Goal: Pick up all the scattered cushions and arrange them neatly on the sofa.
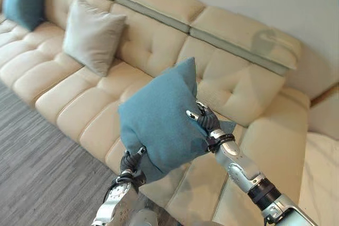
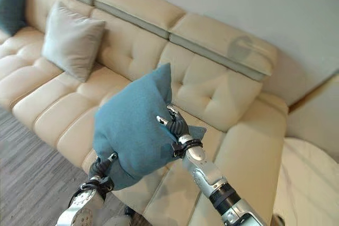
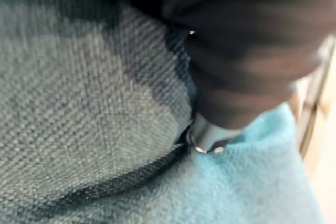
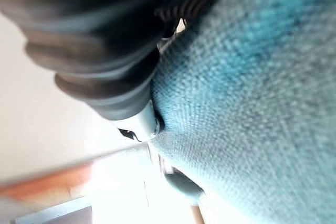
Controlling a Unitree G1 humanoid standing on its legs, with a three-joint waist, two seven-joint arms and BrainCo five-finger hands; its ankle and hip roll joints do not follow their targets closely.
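Currently both hands, left hand (image 1: pixel 128 163) and right hand (image 1: pixel 207 123), squeeze the teal cushion (image 1: pixel 159 117) aloft over the sofa (image 1: pixel 69 107) seat, fingers curled into its fabric; it looks soft, light, squashy, best gripped at opposite edges.

Coarse woven teal cushion (image 1: pixel 159 125) cloth

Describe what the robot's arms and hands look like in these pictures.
The right arm is a silver-grey metal tube with a black ring joint partway down. The right hand has dark fingers with silver tips and a dark ribbed cover over its back and wrist. The left hand wears the same dark cover, above a silver-grey left arm with black cabling.
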